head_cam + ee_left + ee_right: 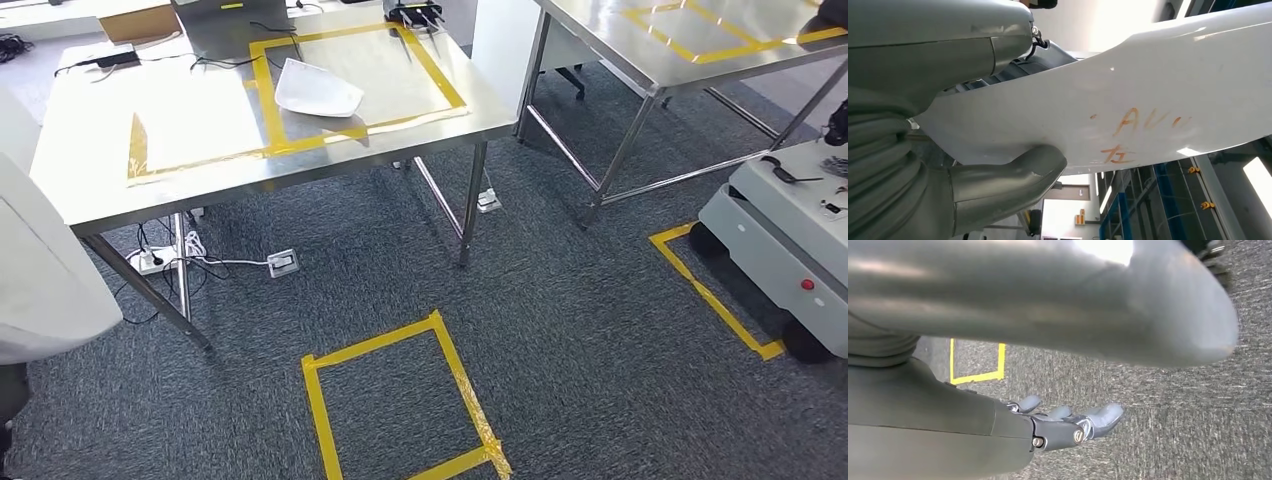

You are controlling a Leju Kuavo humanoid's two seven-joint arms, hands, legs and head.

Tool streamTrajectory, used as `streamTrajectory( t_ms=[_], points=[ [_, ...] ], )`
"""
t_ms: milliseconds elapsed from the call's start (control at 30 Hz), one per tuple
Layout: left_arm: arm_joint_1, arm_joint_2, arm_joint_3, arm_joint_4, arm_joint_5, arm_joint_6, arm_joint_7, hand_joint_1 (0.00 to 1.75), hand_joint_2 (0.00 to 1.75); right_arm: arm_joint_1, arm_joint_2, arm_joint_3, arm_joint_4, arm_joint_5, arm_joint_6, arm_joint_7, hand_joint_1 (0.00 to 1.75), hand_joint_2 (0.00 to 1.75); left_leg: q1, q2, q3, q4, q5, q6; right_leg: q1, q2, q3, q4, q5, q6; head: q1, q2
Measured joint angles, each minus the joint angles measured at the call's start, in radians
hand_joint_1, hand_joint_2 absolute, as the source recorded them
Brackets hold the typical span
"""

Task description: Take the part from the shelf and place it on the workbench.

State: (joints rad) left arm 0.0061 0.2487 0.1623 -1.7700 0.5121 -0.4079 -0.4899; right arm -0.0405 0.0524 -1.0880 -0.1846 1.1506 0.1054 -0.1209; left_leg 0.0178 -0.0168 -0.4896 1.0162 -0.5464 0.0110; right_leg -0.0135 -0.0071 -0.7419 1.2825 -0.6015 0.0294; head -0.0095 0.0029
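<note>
Left hand carried a white panel near the taped steel counter.

The counter (100, 190) bore yellow tape outlines and a white curved part (318, 90). The large white panel (1128, 100), marked with orange writing, sat gripped by the left hand (973, 165), its fingers grasping it. The right hand (1063, 422) hung over carpet, fingers released.

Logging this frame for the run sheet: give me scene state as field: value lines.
left hand: grips a large white part with orange markings
right hand: empty, fingers apart, over grey carpet
workbench: steel, ahead, yellow tape outline
on workbench: another white part inside the tape
floor: yellow taped rectangle
placement: not yet done
</note>
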Motion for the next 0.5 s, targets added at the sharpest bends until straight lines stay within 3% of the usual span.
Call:
streamTrajectory(
  t_ms=[33,100,167,233,267,333,367,400,433,500],
  points=[
    [0.0,-0.003,0.0,0.0,-0.002,0.0,0.001,1.75,1.75,0.003,0.0,0.0,0.0,0.0,0.0,0.0,0.0,0.0,0.001,-0.003,0.015,0.0,-0.013,-0.003,-0.001,0.0,-0.002,-0.045,0.026,-0.001,0.0,0.0],
    [-0.001,-0.01,-0.001,0.001,-0.005,0.0,0.003,1.75,1.75,0.008,0.0,-0.002,0.0,0.0,0.0,0.002,0.0,0.0,0.001,-0.006,0.043,0.001,-0.043,-0.011,0.0,0.0,0.013,-0.167,0.137,-0.007,0.0,0.0],
    [-0.004,-0.014,-0.002,0.0,-0.008,0.001,0.004,1.75,1.75,0.01,0.0,-0.004,0.0,-0.001,0.0,0.004,0.0,0.0,-0.001,-0.01,0.073,-0.003,-0.071,-0.025,0.006,0.001,0.032,-0.23,0.208,-0.018,-0.002,0.0],
    [-0.011,-0.015,-0.003,-0.004,-0.01,0.001,0.005,1.75,1.75,0.005,-0.001,-0.005,0.0,-0.001,0.0,0.004,0.0,0.0,-0.002,-0.012,0.096,0.009,-0.067,-0.04,0.008,0.001,0.058,-0.233,0.193,-0.033,-0.003,0.0],
    [-0.015,-0.015,-0.004,-0.005,-0.01,0.001,0.005,1.75,1.75,0.002,-0.001,-0.005,0.0,-0.001,-0.001,0.004,0.0,0.0,-0.001,-0.009,0.087,0.044,-0.047,-0.045,0.006,0.002,0.076,-0.237,0.183,-0.041,-0.004,0.0],
    [-0.021,-0.015,-0.006,-0.005,-0.01,0.001,0.005,1.75,1.75,-0.002,-0.001,-0.005,0.0,-0.003,-0.002,0.004,0.0,0.0,-0.001,0.0,0.011,0.168,-0.006,-0.052,0.003,0.003,0.116,-0.244,0.161,-0.056,-0.008,0.0],
    [-0.021,-0.016,-0.008,-0.003,-0.01,0.001,0.005,1.75,1.75,-0.002,-0.001,-0.006,0.0,-0.005,-0.003,0.005,0.0,0.0,-0.001,0.006,-0.042,0.231,-0.006,-0.053,0.003,0.003,0.136,-0.249,0.146,-0.061,-0.01,0.0],
    [-0.021,-0.017,-0.009,-0.002,-0.01,0.0,0.005,1.75,1.75,-0.002,-0.001,-0.006,0.0,-0.007,-0.003,0.005,0.0,0.0,-0.001,0.008,-0.093,0.275,-0.032,-0.054,0.003,0.004,0.158,-0.253,0.129,-0.064,-0.011,0.0],
    [-0.019,-0.018,-0.01,0.0,-0.01,0.0,0.005,1.75,1.75,-0.001,-0.001,-0.007,0.0,-0.01,-0.003,0.005,0.0,0.0,-0.001,0.008,-0.138,0.297,-0.079,-0.054,0.003,0.005,0.181,-0.257,0.112,-0.065,-0.011,0.0],
    [-0.02,-0.021,-0.012,0.005,-0.012,-0.001,0.005,1.75,1.75,0.001,-0.001,-0.009,0.0,-0.014,-0.004,0.007,0.0,0.0,-0.001,0.01,-0.203,0.279,-0.165,-0.053,0.004,0.009,0.234,-0.263,0.074,-0.066,-0.011,0.0]
  ],
)
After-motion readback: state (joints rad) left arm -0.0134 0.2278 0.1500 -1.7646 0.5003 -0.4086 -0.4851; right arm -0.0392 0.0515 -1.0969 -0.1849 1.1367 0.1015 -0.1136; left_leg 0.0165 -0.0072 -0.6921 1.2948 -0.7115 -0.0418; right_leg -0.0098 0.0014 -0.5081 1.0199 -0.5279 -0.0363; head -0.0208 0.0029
